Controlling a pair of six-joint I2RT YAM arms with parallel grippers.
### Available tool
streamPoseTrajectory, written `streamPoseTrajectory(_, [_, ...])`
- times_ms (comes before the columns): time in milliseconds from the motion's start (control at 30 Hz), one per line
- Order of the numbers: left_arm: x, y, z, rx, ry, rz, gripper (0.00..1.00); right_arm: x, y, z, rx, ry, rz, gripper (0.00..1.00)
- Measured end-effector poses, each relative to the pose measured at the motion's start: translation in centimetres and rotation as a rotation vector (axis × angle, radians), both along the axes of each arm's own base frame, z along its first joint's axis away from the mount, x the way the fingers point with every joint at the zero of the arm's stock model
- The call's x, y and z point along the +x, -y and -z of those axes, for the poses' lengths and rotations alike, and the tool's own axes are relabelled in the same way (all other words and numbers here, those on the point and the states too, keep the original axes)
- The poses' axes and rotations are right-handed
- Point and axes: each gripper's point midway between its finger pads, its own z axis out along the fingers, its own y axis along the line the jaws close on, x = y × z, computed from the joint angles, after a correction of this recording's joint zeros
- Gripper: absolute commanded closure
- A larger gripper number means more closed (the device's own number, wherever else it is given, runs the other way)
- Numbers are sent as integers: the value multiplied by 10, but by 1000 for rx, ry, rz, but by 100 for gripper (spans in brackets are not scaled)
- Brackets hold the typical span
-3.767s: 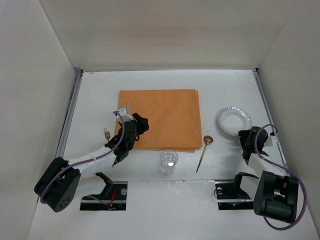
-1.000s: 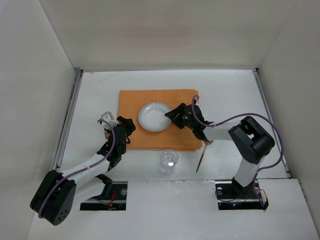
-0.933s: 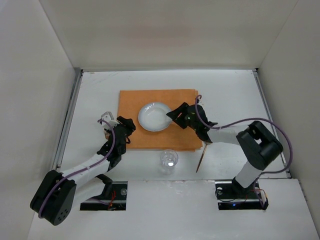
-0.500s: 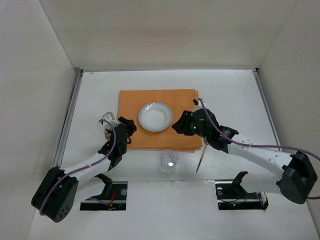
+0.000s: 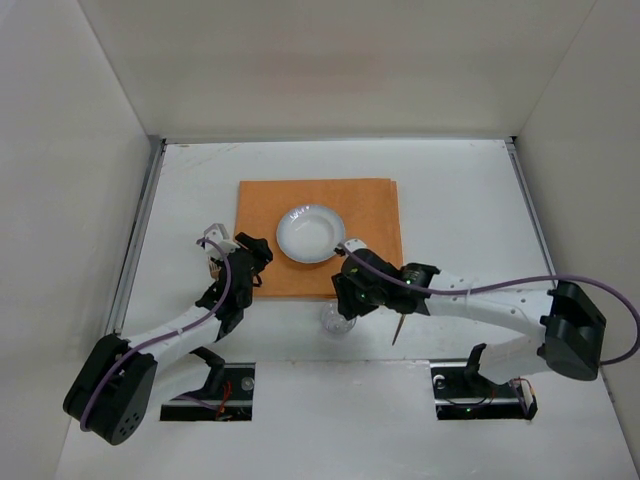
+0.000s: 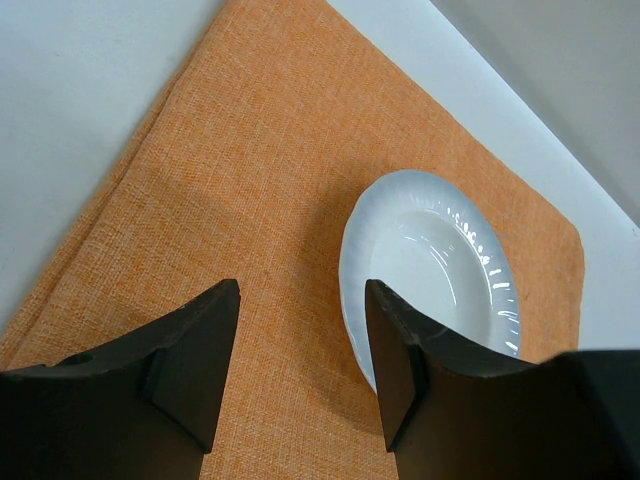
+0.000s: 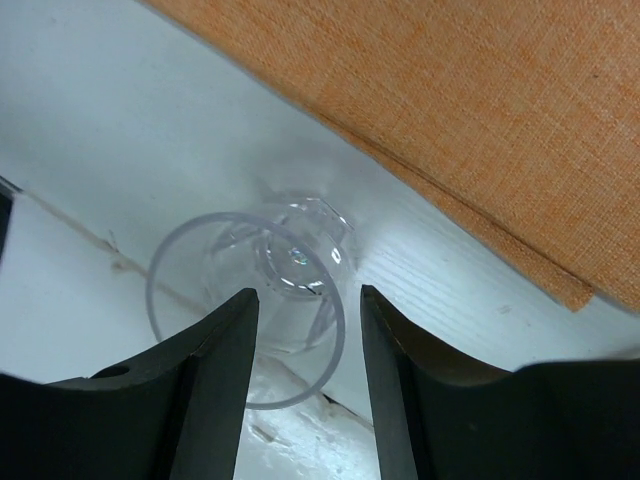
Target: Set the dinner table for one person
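Note:
The dinner table [image 5: 200, 180] is a white tabletop with an orange mat [image 5: 365, 215] in its middle. A white plate [image 5: 310, 232] lies on the mat and also shows in the left wrist view [image 6: 430, 270]. My left gripper [image 5: 252, 252] is open and empty over the mat's left edge [image 6: 300, 290]. My right gripper [image 5: 343, 298] is open just above a clear glass [image 5: 338, 322] in front of the mat. In the right wrist view the glass [image 7: 250, 320] stands upright under the open gripper [image 7: 305, 295], untouched.
A copper spoon [image 5: 399, 328] lies on the table right of the glass, its bowl hidden under my right arm. A copper fork tip [image 5: 213, 267] shows left of my left gripper. Grey rails run along the table's sides [image 5: 140, 230].
My right gripper let go of the plate on the mat, drew back toward the near edge and came over the glass. The left arm has barely moved.

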Motion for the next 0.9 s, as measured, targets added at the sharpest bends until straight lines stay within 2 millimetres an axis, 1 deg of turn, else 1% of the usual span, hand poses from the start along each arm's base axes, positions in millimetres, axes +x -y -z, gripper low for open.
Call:
streamPoseTrajectory(100, [0, 0, 0, -1, 0, -2, 49, -1, 4, 4, -30, -5, -6, 54])
streamPoseTrajectory(167, [0, -1, 0, -4, 0, -3, 49, 1, 3, 6, -42, -2, -9, 63])
streamPoseTrajectory(267, [0, -1, 0, -5, 0, -3, 49, 5, 0, 10, -72, 7, -12, 80])
streamPoseTrajectory(300, [0, -1, 0, -6, 0, -3, 49, 6, 0, 12, -82, 9, -10, 83])
streamPoseTrajectory(400, [1, -1, 0, -10, 0, -2, 49, 7, -1, 12, -94, 15, -12, 88])
streamPoseTrajectory(500, [1, -1, -1, -12, 1, -3, 49, 8, 2, 9, -106, 24, -8, 88])
streamPoseTrajectory(567, [1, -1, -1, -15, 2, -5, 49, 7, 6, 2, -99, 29, -4, 88])
streamPoseTrajectory(633, [1, -1, -1, -18, 2, -5, 49, 11, 11, -13, -62, 46, 14, 87])
streamPoseTrajectory(700, [1, -1, -1, -19, 2, -4, 49, 25, 18, -35, -5, 79, 60, 87])
streamPoseTrajectory(767, [1, -1, -1, -20, 1, -4, 49, 50, 25, -58, 52, 124, 131, 87])
streamPoseTrajectory(833, [1, -1, 0, -23, -1, -4, 49, 84, 33, -80, 106, 179, 214, 87])
streamPoseTrajectory(900, [1, -1, 0, -25, -1, -2, 49, 119, 43, -91, 131, 219, 292, 87])
